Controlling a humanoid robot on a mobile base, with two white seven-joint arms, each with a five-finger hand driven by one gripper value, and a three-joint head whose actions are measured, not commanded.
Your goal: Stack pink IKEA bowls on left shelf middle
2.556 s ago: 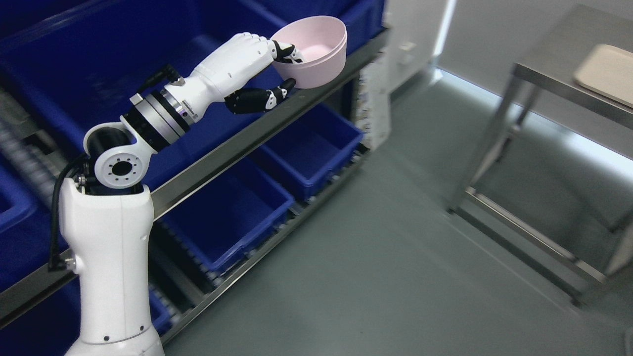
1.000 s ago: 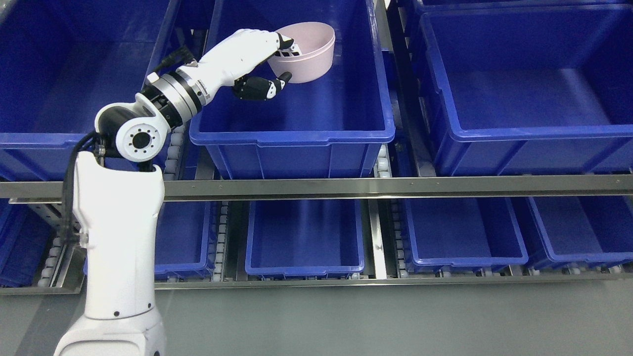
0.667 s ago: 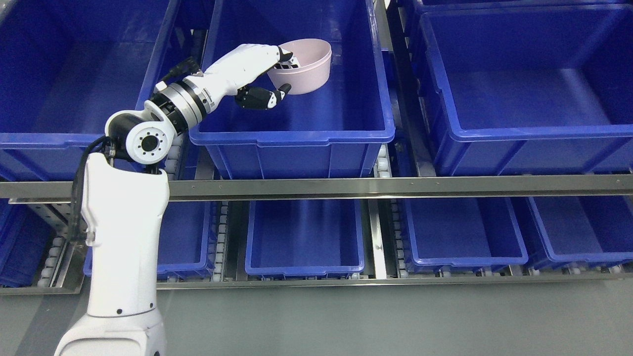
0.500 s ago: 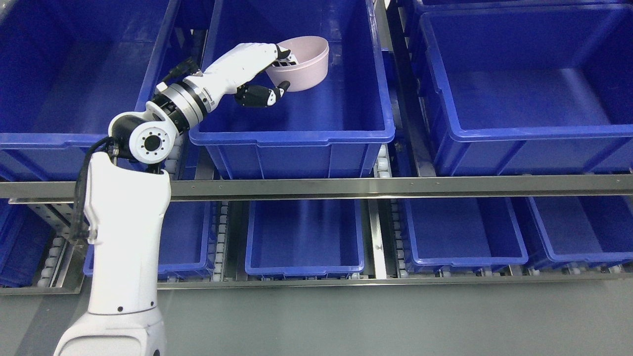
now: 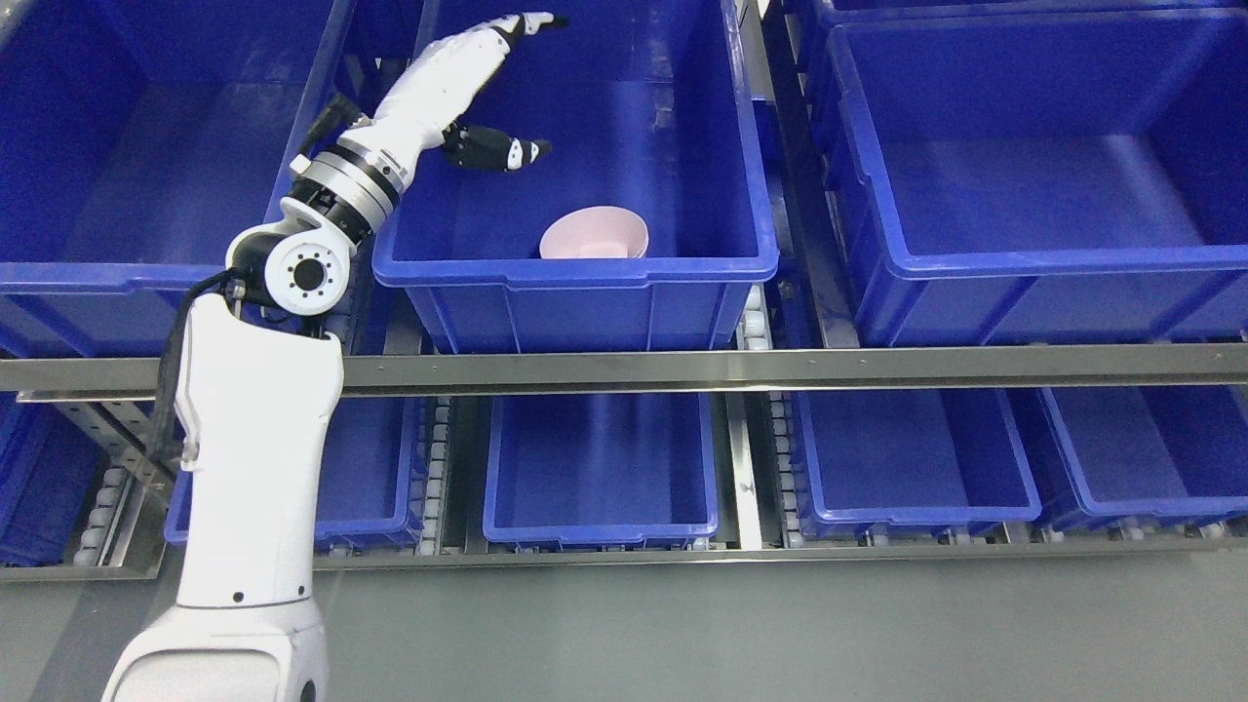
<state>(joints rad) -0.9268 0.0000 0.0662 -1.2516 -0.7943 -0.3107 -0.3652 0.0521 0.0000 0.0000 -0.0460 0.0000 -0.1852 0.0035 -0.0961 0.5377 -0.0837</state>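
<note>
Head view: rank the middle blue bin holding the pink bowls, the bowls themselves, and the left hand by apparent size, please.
1. Middle blue bin, clearly largest.
2. Left hand, spread open.
3. Pink bowls, partly hidden by the bin's wall, so their rank below the hand is unsure.

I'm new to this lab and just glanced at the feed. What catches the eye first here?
Two nested pink bowls sit upright in the middle blue bin on the upper shelf level, near the bin's front wall. Above it the white left hand reaches over the same bin with fingers spread, holding nothing. Every other blue bin in view looks empty.
</note>
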